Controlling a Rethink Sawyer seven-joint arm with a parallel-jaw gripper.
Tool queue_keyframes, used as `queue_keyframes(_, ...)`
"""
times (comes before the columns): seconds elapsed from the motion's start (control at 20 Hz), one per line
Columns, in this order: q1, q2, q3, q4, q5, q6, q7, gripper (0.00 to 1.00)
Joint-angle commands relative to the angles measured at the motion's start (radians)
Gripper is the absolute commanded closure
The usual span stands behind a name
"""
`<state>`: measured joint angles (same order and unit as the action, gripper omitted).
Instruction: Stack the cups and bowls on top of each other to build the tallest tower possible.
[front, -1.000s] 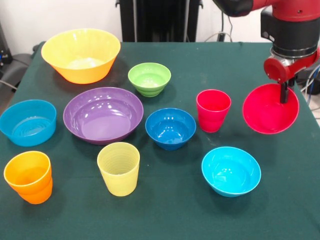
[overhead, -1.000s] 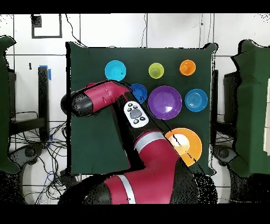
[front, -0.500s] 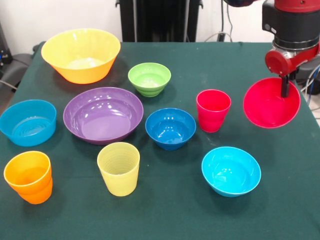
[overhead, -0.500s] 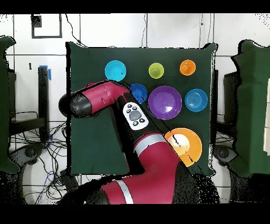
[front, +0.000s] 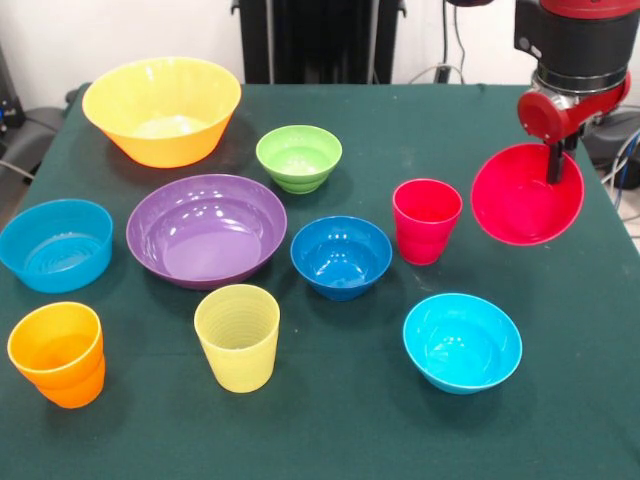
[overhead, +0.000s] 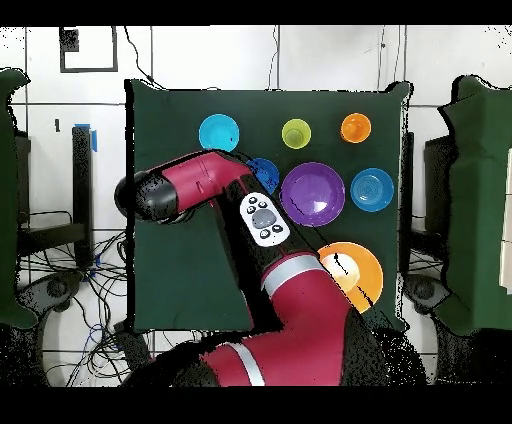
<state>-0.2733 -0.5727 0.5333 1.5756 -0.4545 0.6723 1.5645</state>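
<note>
My gripper (front: 553, 165) is shut on the far rim of the red bowl (front: 520, 212), which hangs tilted above the cloth at the right, its opening facing the camera. The red cup (front: 427, 220) stands upright just left of the bowl. A dark blue bowl (front: 341, 256) and a cyan bowl (front: 462, 341) sit nearer the middle and front. The pale yellow cup (front: 238, 336) and the orange cup (front: 57, 353) stand at the front left. In the overhead view the arm (overhead: 190, 185) hides the red bowl and red cup.
A purple bowl (front: 206, 229), a light blue bowl (front: 55, 244), a lime green bowl (front: 298, 157) and a large yellow-orange bowl (front: 162, 108) fill the left and back of the green table (front: 350, 420). The table's right edge lies close to the red bowl.
The gripper has carried the red bowl upward and then a little left, toward the red cup. Nothing else on the table has moved.
</note>
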Motion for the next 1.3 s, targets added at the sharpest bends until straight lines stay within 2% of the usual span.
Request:
queue_keyframes(0.05,-0.026,0.008,0.052,0.016,0.004,0.109,-0.108,1.0)
queue_keyframes(0.65,-0.029,-0.01,0.057,0.039,-0.002,0.111,-0.078,1.0)
queue_keyframes(1.3,-0.033,-0.064,0.06,0.092,0.003,0.089,-0.051,1.0)
